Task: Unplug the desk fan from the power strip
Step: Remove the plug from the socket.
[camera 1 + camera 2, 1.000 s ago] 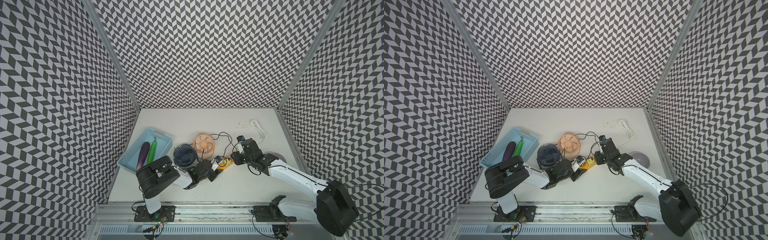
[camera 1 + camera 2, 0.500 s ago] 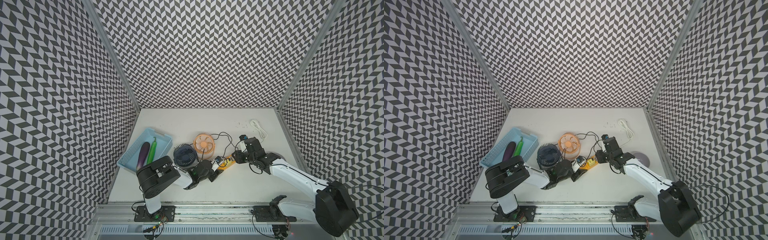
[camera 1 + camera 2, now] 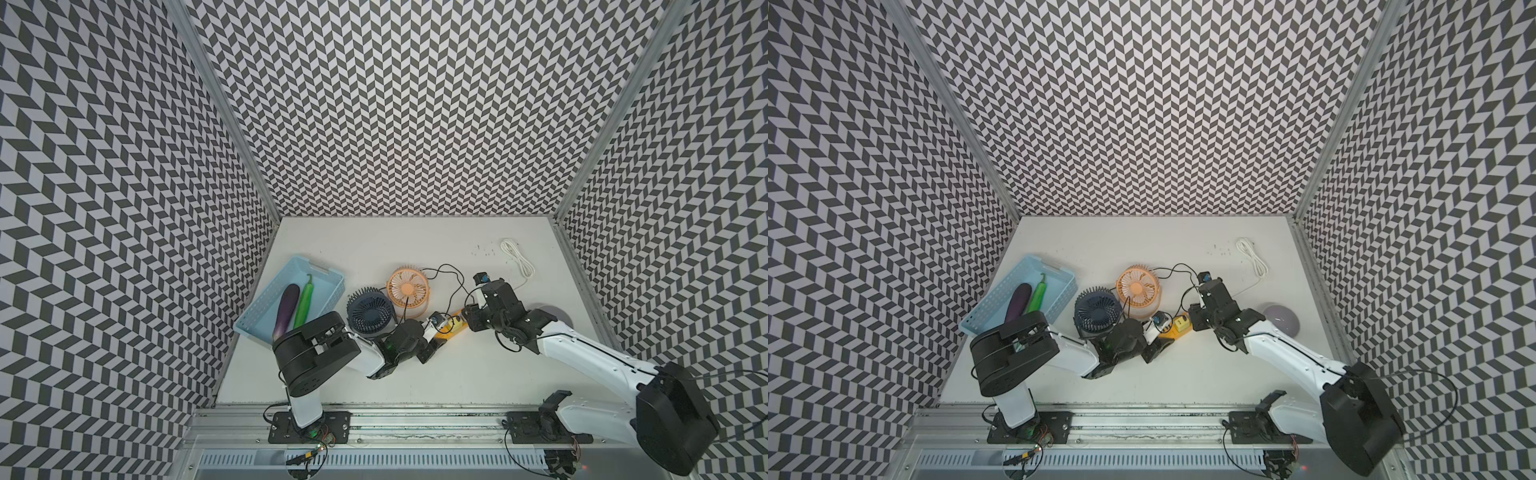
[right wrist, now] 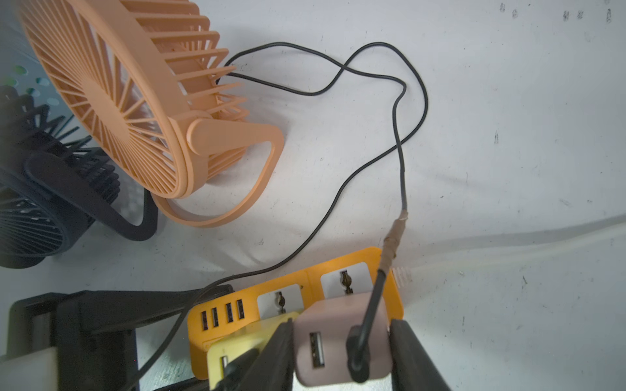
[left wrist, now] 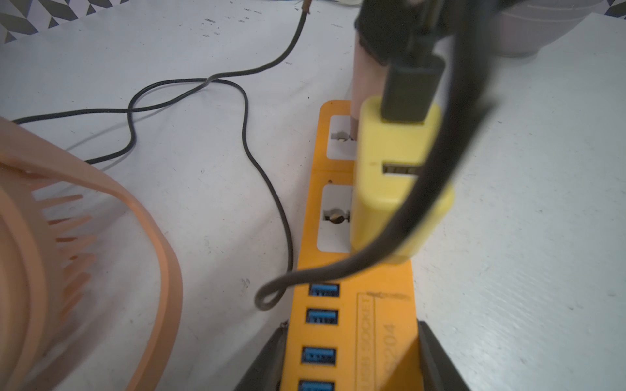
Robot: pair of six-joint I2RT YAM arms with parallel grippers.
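Right wrist view: gripping pink adapter (image 4: pixel 338 359) with right fingers (image 4: pixel 406 352) clamped, seemingly seated in power strip (image 4: pixel 223 298) just beside orange desk fan (image 4: pixel 111 101); pinning strip's USB end with left fingers (image 5: pixel 437 365) clamped. Probably insertion step; next, release adapter, bracing strip.

The light was bright and even in both top views, coming from above. The white surface (image 3: pixel 374 241) had only small, soft shadows. The zigzag walls (image 3: pixel 395 104) bent near the edges. In the left wrist view, the thick black cable (image 5: pixel 437 172) and the orange fan (image 5: pixel 159 257) looked blurry. The right wrist view was sharper.
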